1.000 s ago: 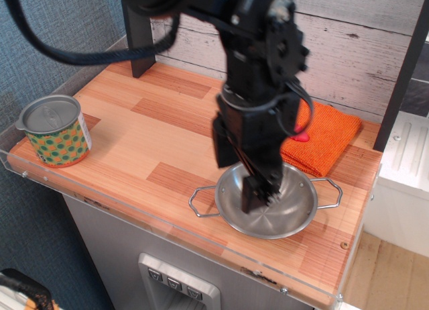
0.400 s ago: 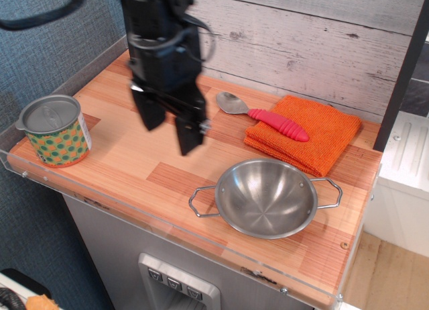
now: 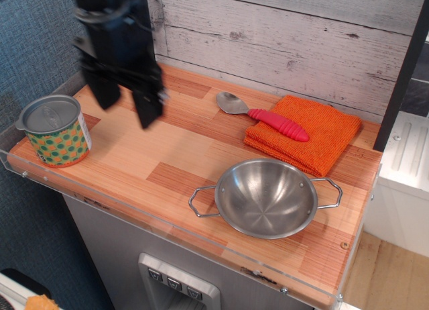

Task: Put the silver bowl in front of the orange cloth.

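Nearest to us, we are seeing the silver bowl (image 3: 266, 197) sitting upright on the wooden counter (image 3: 154, 156), close to the front edge with its clear plastic lip. Its two thin wire loop handles are sticking out to either side, and nothing is lying inside it. Just behind it, we are finding the orange cloth (image 3: 315, 132) lying folded flat toward the back right of the counter; the bowl's far rim is sitting just beside the cloth's near edge, so the bowl is resting directly in front of the cloth.

Off to the left at roughly the same depth, we are noticing a lidded can (image 3: 55, 130) with an orange and green dotted label, standing upright near the left edge, well apart from the bowl.

Farther back, we are looking at a spoon (image 3: 263, 116) with a pink handle; its handle is lying across the cloth's left corner while its metal head is resting on the bare wood.

Up at the back left, the gripper (image 3: 127, 98) is hanging above the counter, slightly blurred, with its two dark fingers spread apart and nothing between them. It is hovering near the can and well away from the bowl.
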Robot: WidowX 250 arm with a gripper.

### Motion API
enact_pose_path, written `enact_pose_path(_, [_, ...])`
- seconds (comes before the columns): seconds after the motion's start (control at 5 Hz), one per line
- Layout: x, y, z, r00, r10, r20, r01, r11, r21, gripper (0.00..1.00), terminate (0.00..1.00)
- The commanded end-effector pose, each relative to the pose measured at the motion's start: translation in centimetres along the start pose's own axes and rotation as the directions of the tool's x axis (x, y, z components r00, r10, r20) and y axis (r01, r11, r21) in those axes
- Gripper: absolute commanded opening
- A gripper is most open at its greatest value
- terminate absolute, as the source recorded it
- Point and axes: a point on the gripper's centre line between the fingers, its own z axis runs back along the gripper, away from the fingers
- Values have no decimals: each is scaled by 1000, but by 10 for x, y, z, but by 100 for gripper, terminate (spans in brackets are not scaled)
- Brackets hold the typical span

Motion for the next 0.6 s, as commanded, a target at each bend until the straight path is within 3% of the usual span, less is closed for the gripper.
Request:
enact_pose_path(0.0, [-6, 56, 26, 977, 197, 86, -202, 978, 56, 100, 0])
enact_pose_path(0.2, [-6, 56, 26, 977, 197, 86, -202, 978, 56, 100, 0])
enact_pose_path(0.4, [-6, 56, 26, 977, 197, 86, -202, 978, 56, 100, 100])
